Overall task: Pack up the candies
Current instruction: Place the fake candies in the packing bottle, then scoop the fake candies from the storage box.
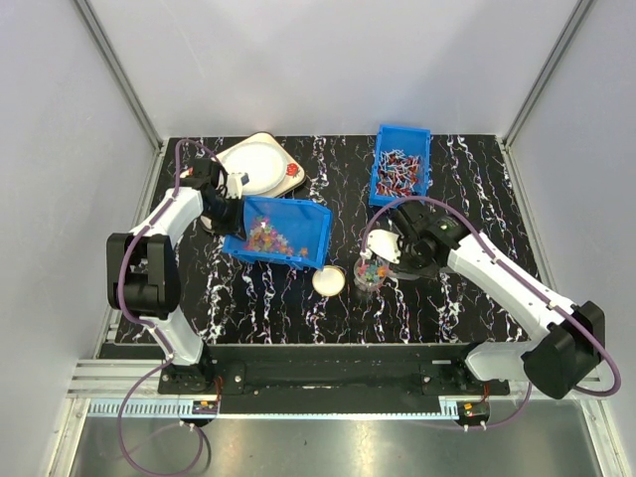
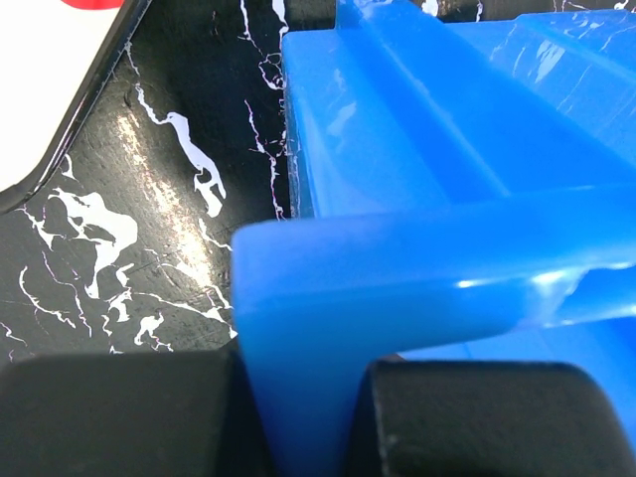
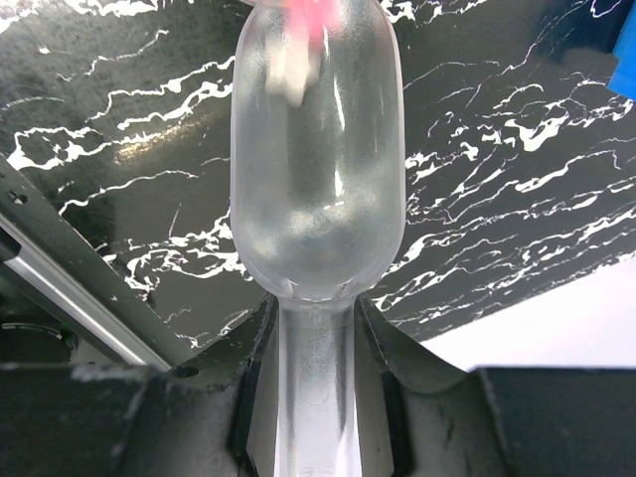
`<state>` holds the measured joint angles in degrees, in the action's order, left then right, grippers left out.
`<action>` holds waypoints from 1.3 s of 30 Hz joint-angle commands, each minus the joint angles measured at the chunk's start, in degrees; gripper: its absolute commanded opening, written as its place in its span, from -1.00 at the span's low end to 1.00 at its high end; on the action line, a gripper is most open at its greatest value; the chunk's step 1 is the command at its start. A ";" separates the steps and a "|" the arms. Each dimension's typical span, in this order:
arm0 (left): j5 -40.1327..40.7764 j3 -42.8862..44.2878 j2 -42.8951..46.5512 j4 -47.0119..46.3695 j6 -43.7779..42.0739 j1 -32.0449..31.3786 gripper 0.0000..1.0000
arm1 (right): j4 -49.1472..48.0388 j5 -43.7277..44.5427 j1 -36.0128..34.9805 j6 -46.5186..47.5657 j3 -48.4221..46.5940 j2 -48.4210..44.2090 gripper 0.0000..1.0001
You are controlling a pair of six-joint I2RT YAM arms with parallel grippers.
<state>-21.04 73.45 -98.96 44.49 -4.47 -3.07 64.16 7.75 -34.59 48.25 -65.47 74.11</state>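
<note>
Nearest us, just in front of the right corner of the candy bin (image 1: 310, 227), a round white lid (image 1: 328, 280) lies on the bench (image 1: 457, 298). Right of the lid stands a clear cup (image 1: 366, 277) with a few candies (image 1: 266, 237) in it. Most of them are still heaped in the candy bin. Right of that bin, the right gripper (image 3: 316, 333) is closed on the handle of a clear scoop (image 3: 316, 179), which has something pink at its far end. The left gripper (image 2: 306, 422) pinches the candy bin's left wall. Behind that bin's left end sits a white plate (image 1: 253, 164). Behind and to the right, a second blue bin (image 1: 382, 159) holds red, white and dark wrapped sweets (image 1: 401, 171).
</note>
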 commanded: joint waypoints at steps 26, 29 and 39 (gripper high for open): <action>0.03 1.70 1.66 -2.39 0.60 -0.01 -1.00 | -13.79 27.23 -8.47 15.03 -13.63 2.01 -1.00; 1.61 2.40 1.31 -1.96 -0.01 -0.01 -1.00 | -16.25 29.95 -9.70 17.40 -12.93 1.31 -1.00; 2.23 8.64 0.52 2.71 -2.91 -0.09 -1.00 | -31.27 35.58 -13.13 27.33 -5.64 -4.93 -1.00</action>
<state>-16.47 77.03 -100.03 47.18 -6.22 -3.07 40.99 38.57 -46.50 68.88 -72.84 73.54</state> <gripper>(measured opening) 0.111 0.349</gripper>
